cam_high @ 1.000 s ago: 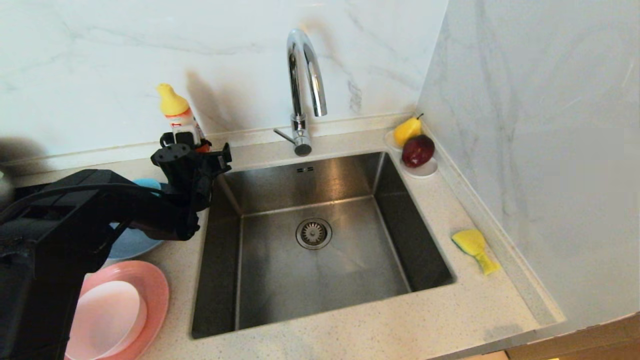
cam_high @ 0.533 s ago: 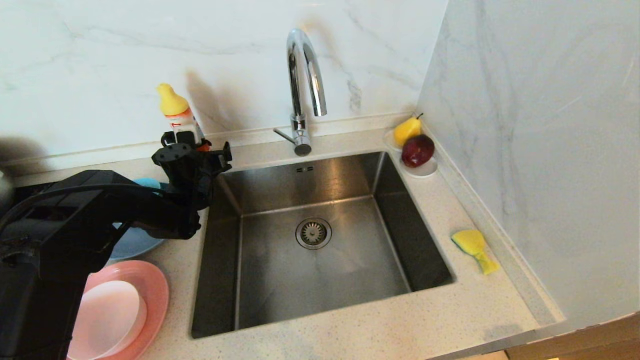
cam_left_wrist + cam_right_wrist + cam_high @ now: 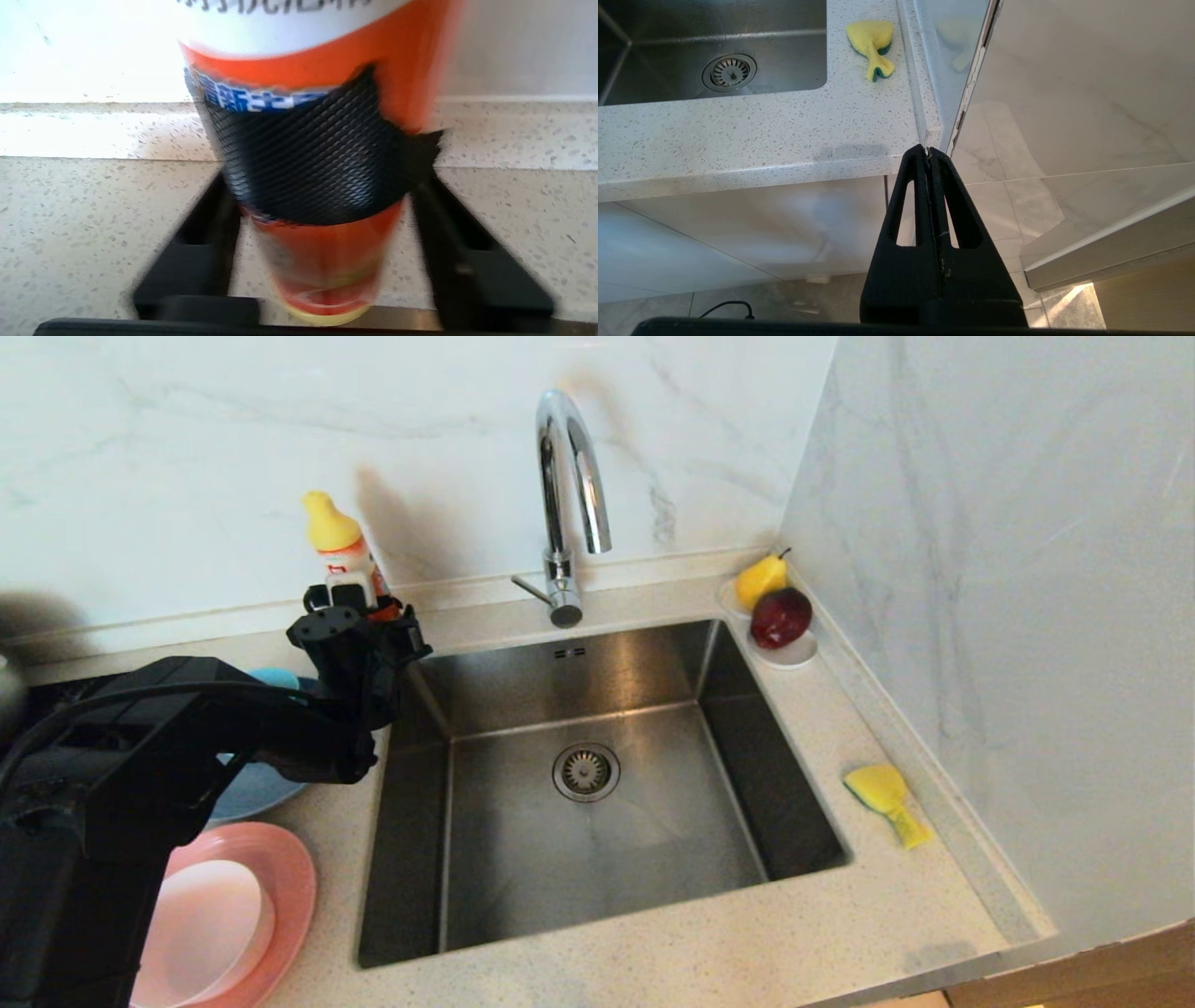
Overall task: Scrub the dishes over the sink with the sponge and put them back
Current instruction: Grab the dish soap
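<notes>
- At the back left corner of the sink (image 3: 523, 859), the left claw (image 3: 359, 616) stands at the orange-and-white bottle (image 3: 347, 560) with the yellow cap; in the left wrist view its two black fingers (image 3: 201, 252) flank the bottle's lower body (image 3: 327, 252), drawn in narrow around it, though whether they press it I cannot tell.
- The right claw (image 3: 928, 154) hangs higher than the tabletop (image 3: 822, 728), beyond the front right corner, its fingers pressed together and holding nothing.
- The sponge (image 3: 885, 795) lies on the tabletop right of the sink, near the side wall, well apart from both claws.
- Left of the sink, the pale pink bowl (image 3: 201, 929) sits in the salmon-pink plate (image 3: 289, 877); behind them the grey-blue plate (image 3: 252, 789) shows under the left arm, with a sliver of the teal bowl (image 3: 271, 679) above it.
</notes>
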{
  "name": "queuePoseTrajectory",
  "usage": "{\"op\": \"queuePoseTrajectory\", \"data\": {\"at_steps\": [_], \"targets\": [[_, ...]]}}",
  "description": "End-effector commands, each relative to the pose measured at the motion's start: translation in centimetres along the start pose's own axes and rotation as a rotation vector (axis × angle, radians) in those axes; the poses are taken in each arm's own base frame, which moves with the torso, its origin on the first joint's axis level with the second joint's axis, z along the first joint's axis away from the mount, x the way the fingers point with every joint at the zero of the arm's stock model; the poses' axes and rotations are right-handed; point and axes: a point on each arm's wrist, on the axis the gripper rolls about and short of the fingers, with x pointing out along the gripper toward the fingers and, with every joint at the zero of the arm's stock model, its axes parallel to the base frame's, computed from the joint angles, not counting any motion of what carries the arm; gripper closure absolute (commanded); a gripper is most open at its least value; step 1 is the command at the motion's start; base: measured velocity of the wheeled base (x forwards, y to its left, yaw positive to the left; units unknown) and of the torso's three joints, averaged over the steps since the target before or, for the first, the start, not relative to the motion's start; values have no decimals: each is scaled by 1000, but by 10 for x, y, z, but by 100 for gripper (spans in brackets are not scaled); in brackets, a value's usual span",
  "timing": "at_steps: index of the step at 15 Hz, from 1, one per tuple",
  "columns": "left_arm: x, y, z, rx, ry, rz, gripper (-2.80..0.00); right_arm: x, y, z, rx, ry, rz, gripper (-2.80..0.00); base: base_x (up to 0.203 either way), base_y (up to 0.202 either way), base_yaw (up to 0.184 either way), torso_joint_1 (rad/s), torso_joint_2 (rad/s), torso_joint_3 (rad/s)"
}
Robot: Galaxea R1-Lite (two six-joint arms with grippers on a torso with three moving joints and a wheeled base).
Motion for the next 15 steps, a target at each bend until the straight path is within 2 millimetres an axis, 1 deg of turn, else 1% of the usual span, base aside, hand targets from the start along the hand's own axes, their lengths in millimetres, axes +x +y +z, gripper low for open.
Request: {"op": "queuePoseTrajectory", "data": {"at_steps": [1,5,10,12,15], "targets": [[2,2,-3,2,-4,8,0,0,0,0,0,-2,1,0,0,0,0,0,0,0],[6,1,-2,0,-10,9,0,0,0,0,0,-2,1,0,0,0,0,0,0,0],[6,2,11,-4,-27,23,0,0,0,0,0,-2,1,0,0,0,0,0,0,0],[3,4,27,-13,-51,40,0,0,0,0,0,-2,1,0,0,0,0,0,0,0],[-5,11,65,-28,-93,56,0,0,0,0,0,-2,1,0,0,0,0,0,0,0]]}}
